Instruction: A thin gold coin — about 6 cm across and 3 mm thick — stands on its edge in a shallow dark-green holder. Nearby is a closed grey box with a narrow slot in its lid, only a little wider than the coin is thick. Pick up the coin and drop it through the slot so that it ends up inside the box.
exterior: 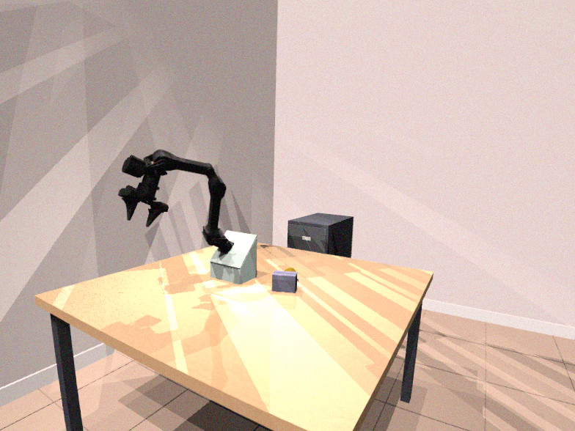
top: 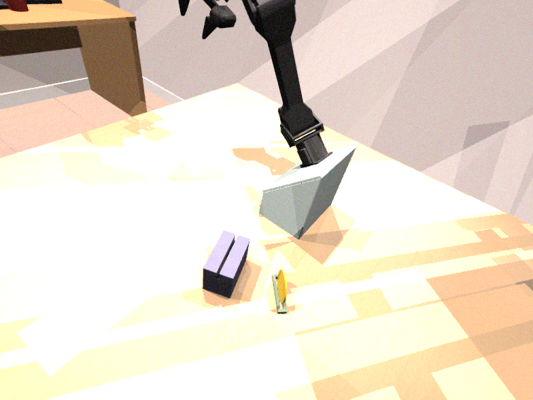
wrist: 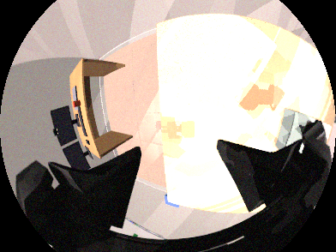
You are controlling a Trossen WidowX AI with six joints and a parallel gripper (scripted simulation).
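The gold coin (top: 282, 286) (exterior: 290, 269) stands on edge in the thin dark-green holder (top: 281, 310). In the exterior view its top shows behind the box, which hides the holder. The closed box (top: 218, 282) (exterior: 284, 283), lavender-grey on top with dark sides, stands beside the holder, its narrow slot running along the lid. My gripper (top: 194, 26) (exterior: 138, 222) (wrist: 180, 148) is open, with nothing between its fingers. It hangs high, far from coin and box, on the other side of the arm's base. Coin, holder and box do not show in the wrist view.
A grey-green wedge-shaped pedestal (top: 288, 206) (exterior: 248, 262) (wrist: 287, 129) carries the arm on the wooden table (exterior: 287, 361), near the box and coin. A brown desk (top: 113, 64) (wrist: 81, 86) stands beyond the table. A dark cabinet (exterior: 341, 238) stands behind it in the exterior view.
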